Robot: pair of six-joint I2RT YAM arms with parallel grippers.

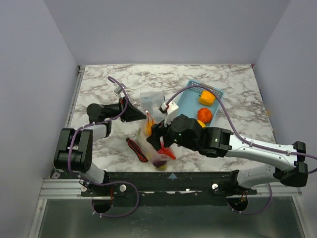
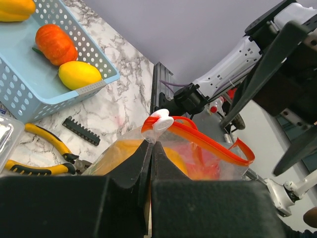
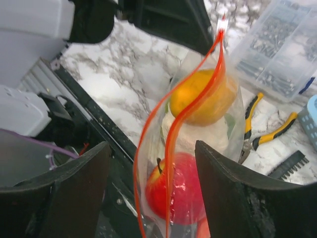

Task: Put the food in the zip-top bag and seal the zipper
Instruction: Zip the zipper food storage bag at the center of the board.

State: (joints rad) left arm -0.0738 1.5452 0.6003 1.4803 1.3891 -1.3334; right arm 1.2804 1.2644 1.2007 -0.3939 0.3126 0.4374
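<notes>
The zip-top bag (image 1: 154,145) is held up near the table's front edge. Its zipper (image 3: 171,134) is apart along most of the mouth. In the bag are food pieces: an orange fruit (image 3: 200,99), a white piece and a red apple (image 3: 178,191). My left gripper (image 2: 152,143) is shut on the bag's top corner, just below the white slider (image 2: 162,120); in the top view the left gripper (image 1: 141,115) is left of the bag. My right gripper (image 3: 151,148) is open, one finger on each side of the bag's mouth, not touching it.
A light blue basket (image 1: 190,101) behind the right gripper holds an orange-yellow piece (image 1: 206,98), a red-orange piece (image 1: 204,115) and a yellow one (image 2: 79,74). A clear compartment box (image 3: 277,54), yellow-handled pliers (image 3: 262,131) and a red-and-black knife (image 1: 136,149) lie nearby.
</notes>
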